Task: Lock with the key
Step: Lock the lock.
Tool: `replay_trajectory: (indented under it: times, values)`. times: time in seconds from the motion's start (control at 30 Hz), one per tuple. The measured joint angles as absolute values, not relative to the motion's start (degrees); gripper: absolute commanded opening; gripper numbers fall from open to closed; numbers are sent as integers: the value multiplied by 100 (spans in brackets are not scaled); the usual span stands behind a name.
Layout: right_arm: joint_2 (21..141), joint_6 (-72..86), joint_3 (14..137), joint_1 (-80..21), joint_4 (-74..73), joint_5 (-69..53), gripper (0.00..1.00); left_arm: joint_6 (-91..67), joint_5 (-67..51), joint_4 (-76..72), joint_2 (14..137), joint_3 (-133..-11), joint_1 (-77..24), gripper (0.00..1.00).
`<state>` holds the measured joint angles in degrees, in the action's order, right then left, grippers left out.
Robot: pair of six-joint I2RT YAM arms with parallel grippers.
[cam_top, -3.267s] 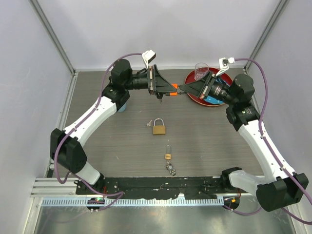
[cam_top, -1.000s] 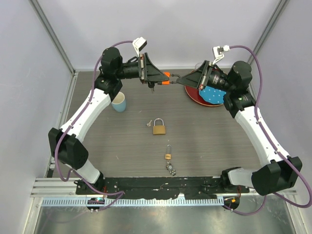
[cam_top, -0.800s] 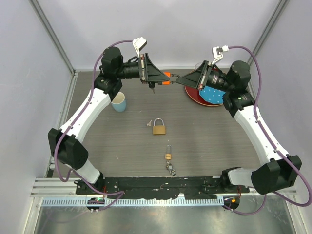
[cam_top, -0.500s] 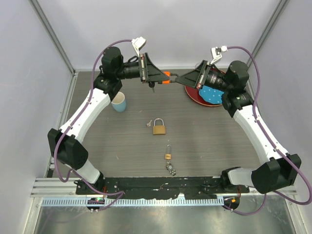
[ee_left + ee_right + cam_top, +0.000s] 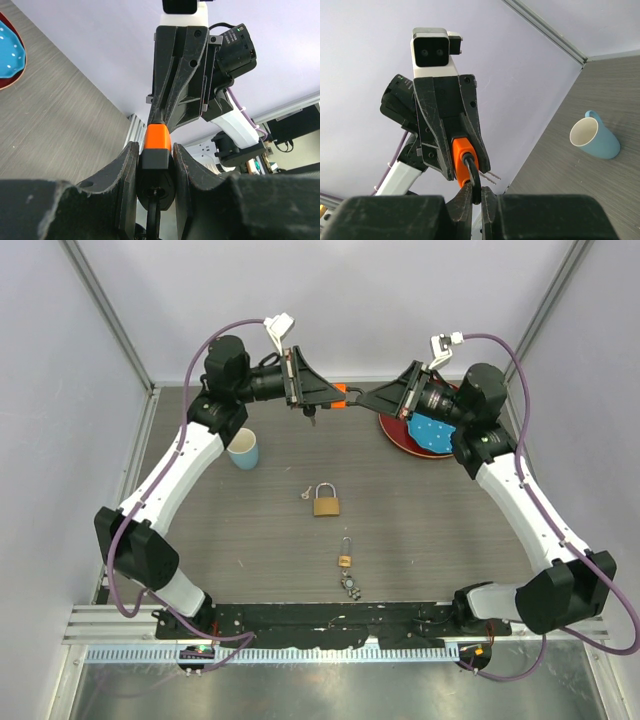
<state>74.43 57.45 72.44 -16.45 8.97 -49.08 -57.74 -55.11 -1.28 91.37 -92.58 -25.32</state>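
Observation:
An orange and black padlock hangs in the air above the far middle of the table, held between both grippers. My left gripper (image 5: pixel 330 400) is shut on its black and orange body (image 5: pixel 156 140), seen between the pads (image 5: pixel 127 165) in the left wrist view. My right gripper (image 5: pixel 353 400) is shut on the black loop (image 5: pixel 474 180) that comes out of the orange body (image 5: pixel 460 157). Silver key blades (image 5: pixel 493 176) stick out beside it. The big brass padlock (image 5: pixel 326 502) lies flat mid-table, its shackle raised, far below both grippers.
A small silver key (image 5: pixel 304 493) lies left of the big padlock. A tiny brass padlock (image 5: pixel 344 560) with its keychain (image 5: pixel 351 585) lies nearer the front. A blue cup (image 5: pixel 243 450) stands at the left. A red plate (image 5: pixel 395 436) holding a blue piece (image 5: pixel 432 431) is at the back right.
Both grippers, still holding the orange padlock between them, have drifted slightly up and back toward the far wall. The padlocks on the table have not moved.

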Motion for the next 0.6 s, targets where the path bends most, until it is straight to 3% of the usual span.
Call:
replay_trajectory:
  times: [0.6]
  values:
    - [7725, 5734, 7570, -1796, 899, -4672, 2, -5736, -5201, -132, 9168, -9373, -2547, 0]
